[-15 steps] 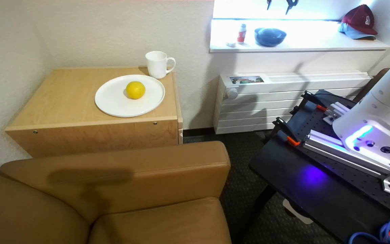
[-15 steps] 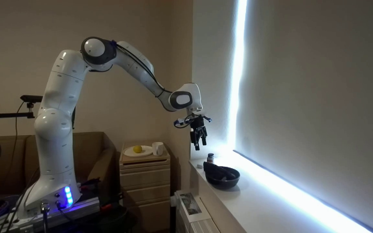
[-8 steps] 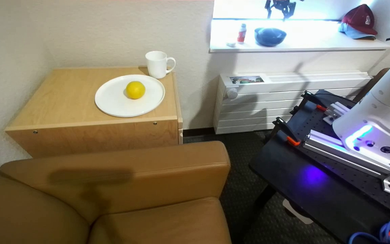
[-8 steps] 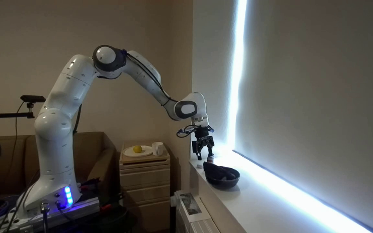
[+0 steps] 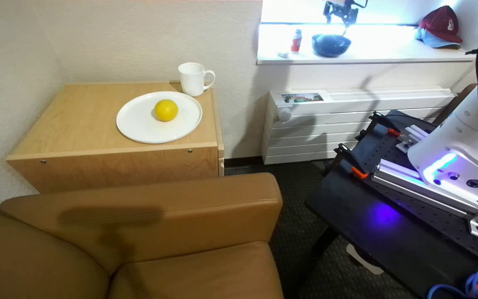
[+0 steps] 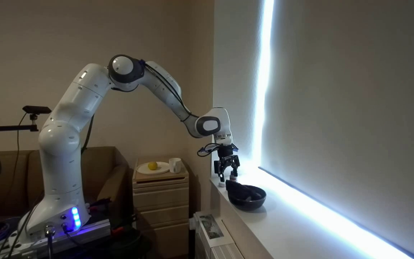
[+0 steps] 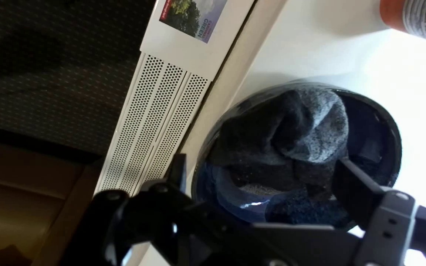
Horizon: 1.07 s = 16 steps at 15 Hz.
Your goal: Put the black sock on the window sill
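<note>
The black sock (image 7: 257, 140) lies crumpled inside the dark blue bowl (image 7: 395, 129), with part of it over the near rim. It also shows in an exterior view (image 6: 238, 190); in an exterior view the bowl (image 5: 331, 46) hides it. The bowl stands on the white window sill (image 6: 286, 226), near its front edge. My gripper (image 6: 228, 177) is open, pointing down above the bowl area. In the wrist view my gripper (image 7: 260, 168) has its fingers wide apart, one by each side of the bowl, with nothing held. Whether a fingertip touches the bowl or sock I cannot tell.
A red and white bottle (image 5: 296, 40) and a small white object (image 5: 283, 54) stand beside the bowl. A maroon cap (image 5: 440, 27) lies farther along the sill. The radiator (image 5: 347, 124) is below. A mug (image 5: 192, 79) and plate (image 5: 139, 124) stand on the wooden side table.
My arm has moved down and forward, bringing the gripper closer to the bowl. The gripper has turned, so its spread fingers show wider. The sock and bowl have not moved.
</note>
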Available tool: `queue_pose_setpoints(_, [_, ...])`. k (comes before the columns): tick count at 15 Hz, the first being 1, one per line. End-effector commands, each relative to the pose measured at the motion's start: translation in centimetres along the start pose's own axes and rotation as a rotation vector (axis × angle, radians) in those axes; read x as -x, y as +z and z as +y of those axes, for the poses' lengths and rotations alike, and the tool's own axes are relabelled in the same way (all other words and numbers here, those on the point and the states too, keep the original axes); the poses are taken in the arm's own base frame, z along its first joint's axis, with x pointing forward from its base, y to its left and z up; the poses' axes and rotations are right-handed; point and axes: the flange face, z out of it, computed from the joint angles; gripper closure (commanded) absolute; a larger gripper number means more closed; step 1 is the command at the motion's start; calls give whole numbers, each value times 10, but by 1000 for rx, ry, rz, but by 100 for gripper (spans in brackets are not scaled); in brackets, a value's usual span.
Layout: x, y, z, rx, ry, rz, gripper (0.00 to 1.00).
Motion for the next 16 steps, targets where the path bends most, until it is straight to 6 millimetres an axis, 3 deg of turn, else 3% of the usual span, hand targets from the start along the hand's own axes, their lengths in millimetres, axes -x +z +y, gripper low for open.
queue_pose_setpoints(1, [2, 22, -12, -9, 88, 18, 0])
queue_pose_setpoints(3, [4, 35, -17, 10, 123, 19, 0])
queue_pose_setpoints(4, [5, 24, -8, 9, 87, 12, 0])
queue_pose_setpoints(5, [6, 29, -10, 14, 89, 14, 4])
queue_pose_setpoints(6, [6, 29, -9, 9, 79, 7, 27])
queue_pose_setpoints(8, [6, 29, -9, 14, 79, -8, 32])
queue_pose_setpoints(16, [3, 34, -7, 24, 93, -15, 88])
